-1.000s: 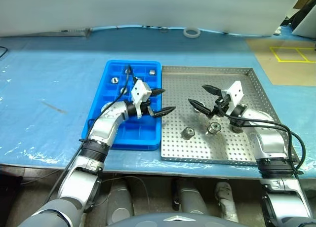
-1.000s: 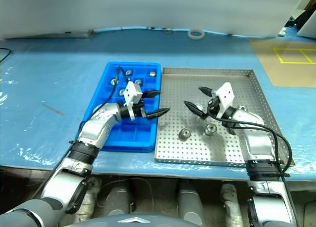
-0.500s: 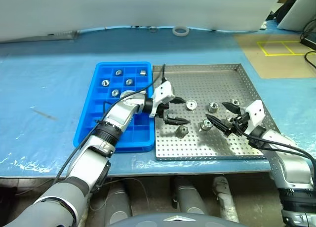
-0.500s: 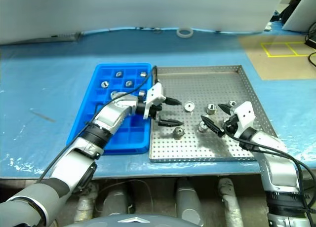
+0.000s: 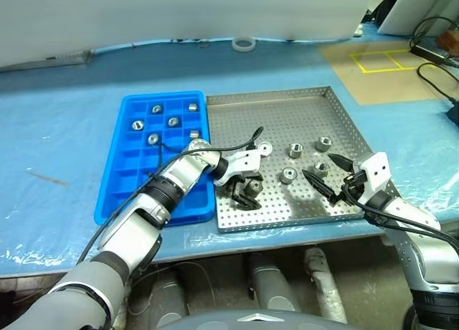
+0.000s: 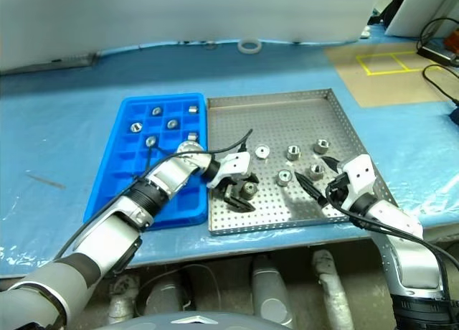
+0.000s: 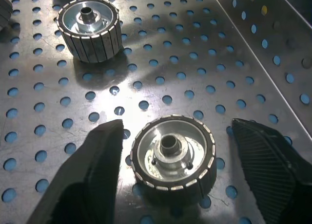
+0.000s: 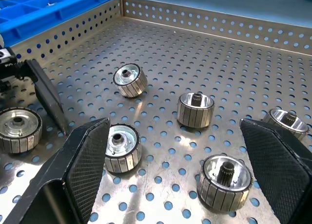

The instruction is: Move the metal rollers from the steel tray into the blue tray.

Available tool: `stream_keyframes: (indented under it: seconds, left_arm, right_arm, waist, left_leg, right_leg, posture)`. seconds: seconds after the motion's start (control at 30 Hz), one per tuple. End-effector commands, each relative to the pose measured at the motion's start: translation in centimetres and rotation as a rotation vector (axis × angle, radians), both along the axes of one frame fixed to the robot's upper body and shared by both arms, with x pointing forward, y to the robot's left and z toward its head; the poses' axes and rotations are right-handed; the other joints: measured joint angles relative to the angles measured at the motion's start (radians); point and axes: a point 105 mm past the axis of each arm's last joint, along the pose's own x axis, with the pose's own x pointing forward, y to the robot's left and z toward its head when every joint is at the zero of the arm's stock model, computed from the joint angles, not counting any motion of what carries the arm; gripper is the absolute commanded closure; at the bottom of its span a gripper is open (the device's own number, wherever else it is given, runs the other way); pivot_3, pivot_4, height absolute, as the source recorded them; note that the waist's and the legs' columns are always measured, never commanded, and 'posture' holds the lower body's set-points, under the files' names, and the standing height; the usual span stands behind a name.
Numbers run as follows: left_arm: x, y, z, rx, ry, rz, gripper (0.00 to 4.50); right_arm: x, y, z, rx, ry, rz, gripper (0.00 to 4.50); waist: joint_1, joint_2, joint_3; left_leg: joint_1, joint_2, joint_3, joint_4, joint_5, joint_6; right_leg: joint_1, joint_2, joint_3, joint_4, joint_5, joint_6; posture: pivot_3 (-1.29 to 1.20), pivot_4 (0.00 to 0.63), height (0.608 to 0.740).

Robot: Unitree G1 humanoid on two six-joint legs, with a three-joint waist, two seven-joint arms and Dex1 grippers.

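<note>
The steel tray (image 5: 287,104) holds several metal rollers, among them roller (image 5: 295,151) and roller (image 5: 287,176). Beside it on the left lies the blue tray (image 5: 122,186), with several rollers in its far compartments, such as roller (image 5: 173,121). My left gripper (image 7: 178,124) is down on the steel tray near its front left, open. Its fingers (image 7: 83,180) stand on either side of one roller (image 7: 173,158), one close against it and the other a small gap away. At the tray's front right my right gripper (image 5: 319,165) hovers wide open and holds nothing.
A roll of tape (image 5: 243,44) lies at the table's far edge. Blue sheeting (image 5: 57,93) covers the table around both trays. A brown board with yellow lines (image 5: 380,64) sits at the far right, with black cables (image 5: 430,50) beside it.
My left gripper swung from over the blue tray onto the steel tray, dropped around a roller, and its fingers narrowed. My right gripper drew back to the tray's front right, still open.
</note>
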Motion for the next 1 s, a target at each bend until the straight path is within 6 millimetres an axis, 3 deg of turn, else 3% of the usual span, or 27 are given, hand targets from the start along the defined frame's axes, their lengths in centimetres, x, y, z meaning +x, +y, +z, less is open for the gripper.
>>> stream_keyframes:
  seconds: [0.03,0.1,0.23,0.5,0.67,0.8,1.0]
  left_arm:
    - [0.5,-0.9,2.0,-0.114,-0.016,0.038,2.00]
    - [0.7,-1.2,3.2,-0.183,0.023,0.071,2.62]
    - [1.4,-0.7,5.6,-0.322,0.095,0.168,2.62]
    - [3.3,2.9,7.7,-0.487,0.074,0.436,2.62]
    - [5.1,6.8,10.2,-0.639,-0.083,0.691,2.62]
    - [6.0,11.6,12.2,-0.800,-0.239,0.985,2.62]
    - [4.7,16.1,12.4,-0.858,-0.408,1.237,2.62]
  right_arm:
    - [0.4,0.5,1.5,0.004,-0.059,0.019,0.00]
    - [0.6,0.7,1.5,0.010,-0.059,0.031,0.00]
    - [1.1,1.5,1.7,0.031,-0.058,0.067,0.00]
    - [3.7,3.4,1.9,0.034,-0.059,0.183,0.00]
    - [5.2,5.0,1.7,0.042,-0.058,0.276,0.00]
    - [6.8,7.0,1.5,0.051,-0.060,0.357,0.00]
    - [8.1,9.3,1.6,0.046,-0.060,0.467,0.00]
  waist:
    - [0.001,0.000,0.000]
    - [0.003,0.000,0.000]
    - [0.008,0.000,0.000]
    - [0.021,0.001,0.000]
    - [0.064,0.001,0.000]
    - [0.095,0.001,0.000]
    - [0.152,0.001,0.000]
  left_leg:
    - [0.000,0.000,0.000,0.001,0.000,0.001]
    - [-0.001,-0.001,0.000,0.002,-0.001,0.002]
    - [-0.001,-0.002,0.000,0.002,-0.002,0.003]
    - [-0.002,-0.002,0.000,0.003,-0.002,0.004]
    - [-0.002,-0.001,-0.001,0.003,-0.002,0.004]
    - [-0.001,0.001,-0.001,0.003,-0.001,0.005]
    - [-0.002,0.004,-0.001,0.004,-0.001,0.002]
  right_leg:
    - [0.000,-0.001,0.000,0.000,0.000,0.000]
    - [0.000,-0.001,0.000,0.000,0.003,-0.004]
    - [0.000,-0.002,0.000,0.000,0.004,-0.006]
    - [0.001,-0.003,0.000,0.000,0.005,-0.008]
    - [0.001,-0.003,-0.001,0.001,0.005,-0.009]
    - [0.001,-0.002,-0.001,0.002,0.005,-0.009]
    - [0.000,-0.002,-0.001,0.006,0.005,-0.009]
  posture:
    - [-0.57,0.150,0.740]
    - [-0.55,0.150,0.740]
    - [-0.50,0.150,0.740]
    - [-0.35,0.150,0.740]
    - [-0.22,0.150,0.740]
    - [-0.15,0.150,0.740]
    - [-0.05,0.150,0.740]
